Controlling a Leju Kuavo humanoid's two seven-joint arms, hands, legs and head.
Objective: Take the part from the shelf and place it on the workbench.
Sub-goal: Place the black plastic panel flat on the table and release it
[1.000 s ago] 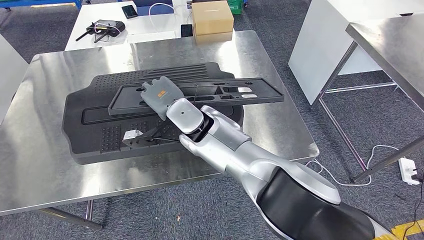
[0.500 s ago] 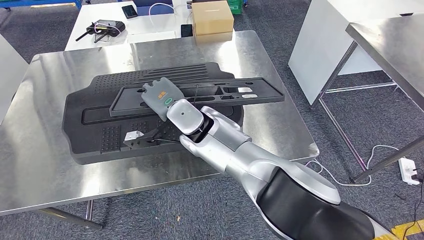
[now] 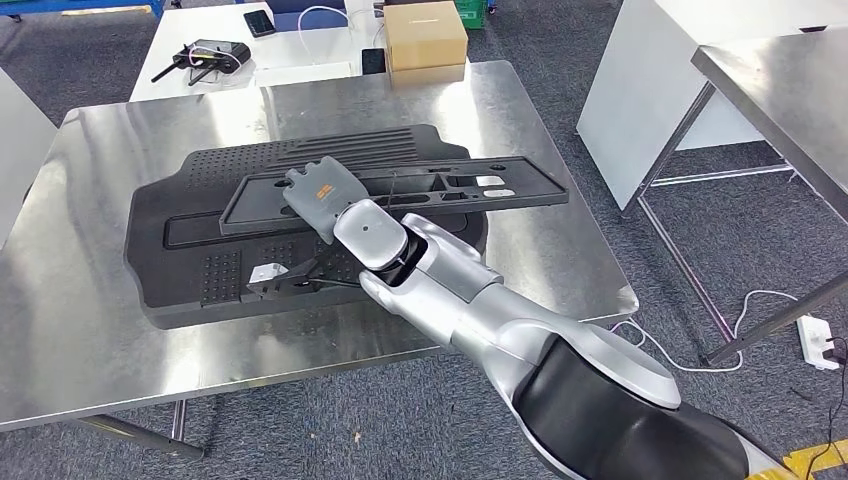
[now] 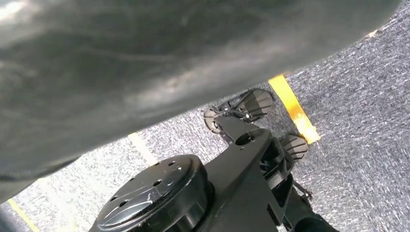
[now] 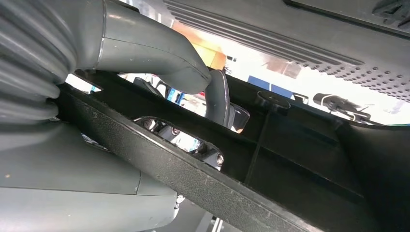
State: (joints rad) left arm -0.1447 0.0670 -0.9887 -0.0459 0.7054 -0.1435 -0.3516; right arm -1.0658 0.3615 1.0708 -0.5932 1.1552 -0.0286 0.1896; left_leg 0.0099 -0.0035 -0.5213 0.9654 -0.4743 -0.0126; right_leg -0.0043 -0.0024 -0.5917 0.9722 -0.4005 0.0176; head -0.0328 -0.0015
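1. Change since a second ago: almost none; the long black plastic frame part [image 3: 400,192] has dipped very slightly at its left end and the right hand [image 3: 322,193] sits a shade lower; everything on the table is unmoved.
2. Right hand: gripping the part near its left end; in the right wrist view the thick grey thumb [image 5: 159,58] presses one side of a raised rib and the fingers [image 5: 218,99] hook the other side; clamped, not loose.
3. Left hand: cannot tell its state; the left wrist view looks down at carpet.
4. Part location: held up above the big black perforated moulded panel [image 3: 200,270], which rests on the steel workbench [image 3: 80,330].
5. Handling judgement: light, stiff injection-moulded plastic; long lever arm, so an end grip will let the far end sag or swing; ribs and cut-outs give positive finger holds; smooth faces likely slippery; a hold nearer mid-length would balance better.
6. Looks: matte black, narrow rectangular frame, raised rim, several slots, two small light patches [image 3: 490,181] toward the right end.
7. Beyond: a brown cardboard box [image 3: 425,35] on the white table.
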